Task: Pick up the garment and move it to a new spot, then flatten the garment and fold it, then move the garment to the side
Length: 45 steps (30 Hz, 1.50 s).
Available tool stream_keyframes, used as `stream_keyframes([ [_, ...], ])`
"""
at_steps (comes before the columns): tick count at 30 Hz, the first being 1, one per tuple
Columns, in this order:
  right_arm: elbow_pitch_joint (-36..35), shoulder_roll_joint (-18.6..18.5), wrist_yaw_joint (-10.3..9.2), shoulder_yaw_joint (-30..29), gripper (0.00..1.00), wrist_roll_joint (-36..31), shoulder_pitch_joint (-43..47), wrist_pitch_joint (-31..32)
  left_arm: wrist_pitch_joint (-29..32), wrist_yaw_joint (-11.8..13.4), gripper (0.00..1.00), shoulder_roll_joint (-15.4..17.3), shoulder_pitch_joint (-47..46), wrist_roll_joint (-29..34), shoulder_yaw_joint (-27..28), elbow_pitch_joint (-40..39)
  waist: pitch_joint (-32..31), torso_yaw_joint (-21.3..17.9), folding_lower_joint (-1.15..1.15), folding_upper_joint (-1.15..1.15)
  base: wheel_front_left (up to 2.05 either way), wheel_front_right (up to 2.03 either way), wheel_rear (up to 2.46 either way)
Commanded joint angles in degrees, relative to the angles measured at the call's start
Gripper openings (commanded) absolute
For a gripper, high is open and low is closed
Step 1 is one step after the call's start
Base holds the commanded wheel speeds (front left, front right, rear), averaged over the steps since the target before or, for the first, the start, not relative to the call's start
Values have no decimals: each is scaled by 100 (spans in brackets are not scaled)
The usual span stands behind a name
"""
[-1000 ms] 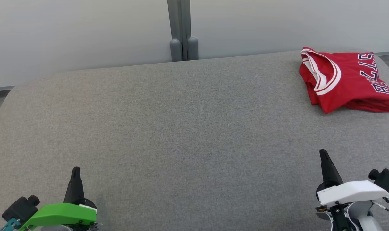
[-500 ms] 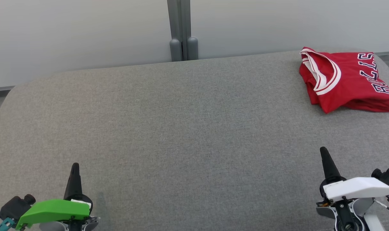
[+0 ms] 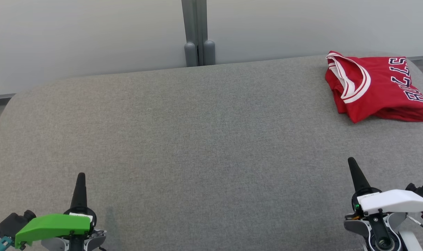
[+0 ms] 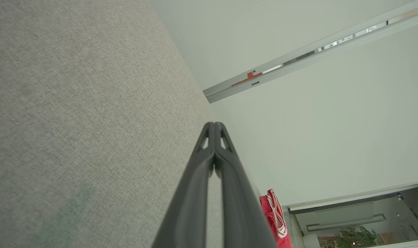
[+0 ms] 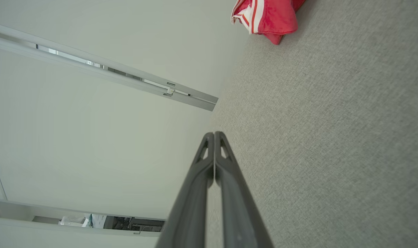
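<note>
Grey woven upholstered surface [image 3: 197, 139]: same as a second ago, and the camera hasn't shifted. Folded red jersey with white-striped trim [image 3: 368, 94] hasn't budged either. It sits at the far right corner of the surface, well apart from both arms, with nothing touching it. The only change is in the arms. The left gripper with the green housing [image 3: 80, 176] and the right gripper with the white housing [image 3: 352, 161] have each drifted a little, fingertips creeping up the head view while the housings slid outward and up. That looks like settling into a parked pose. Both claws are fully closed, fingers pressed together along their length in the wrist views, and hold nothing. My read: the fold and the move to the side look done and the arms are backing off, so the task is essentially complete. Writing: dark white-outlined block lettering on the jersey [image 3: 408, 82] runs sideways, and a fold hides part of it. "LLS" reads at one end, probably "BULLS". No other labels legible.
</note>
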Motion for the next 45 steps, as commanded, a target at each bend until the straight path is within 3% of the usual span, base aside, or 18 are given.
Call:
stream_keyframes([
  [1, -19, 4, 4, -33, 0, 140, -108, 45, 42, -33, 0, 15, -140, -161, 24, -55, 0, 0, 0, 0, 0, 0, 0],
  [45, 87, 64, 3, -254, 0, 2073, -276, 576, 559, -76, 0, -6, -286, -2136, 138, -134, 2, -8, 0, 0, 0, 0, 0],
])
